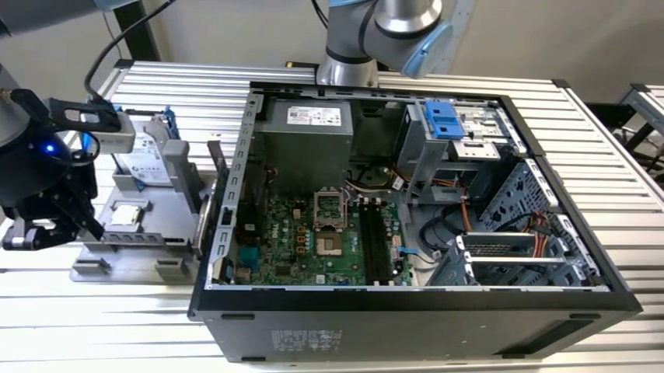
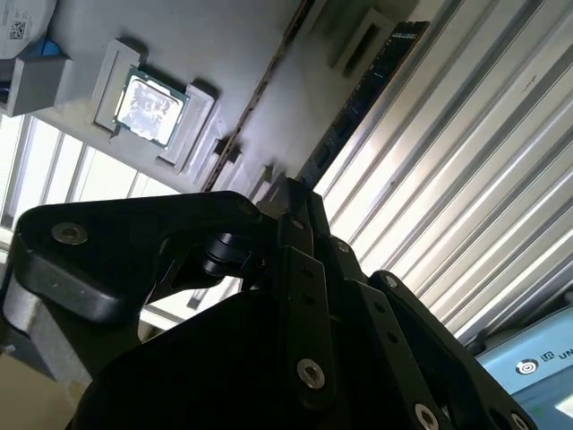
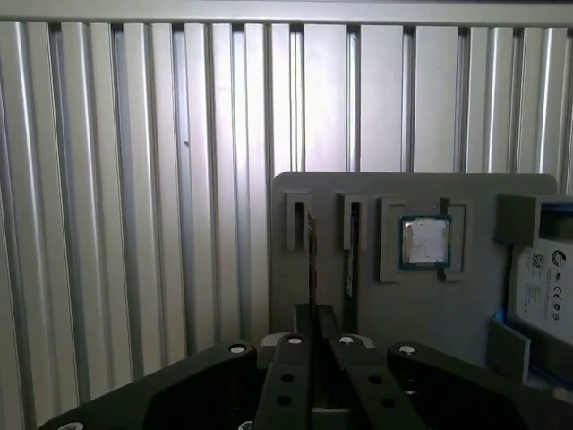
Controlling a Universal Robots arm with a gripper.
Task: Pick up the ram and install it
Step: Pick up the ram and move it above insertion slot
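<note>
A grey tray (image 1: 99,252) sat on a slatted metal table (image 1: 607,140), just beside the wall of an open computer case (image 1: 415,307) on the exterior view's left. Bare slats lay open beyond the tray's outer edge. In both wrist views the ram (image 3: 311,260) was up out of its tray slot, held in the claw. A 2nd thin stick (image 3: 351,264) stood in the next slot, between it and a square silver chip (image 3: 423,242). The first wrist view looked straight down the ram's thin edge. The second wrist view showed its long dark side (image 2: 358,116). The exterior view alone showed the case's interior, with the black board slots (image 1: 375,237) well apart from the tray. There the arm reached in from the view's left edge to the tray. The claw (image 3: 316,318) hung above the tray, its jaws apparently drawn together and holding the ram.
</note>
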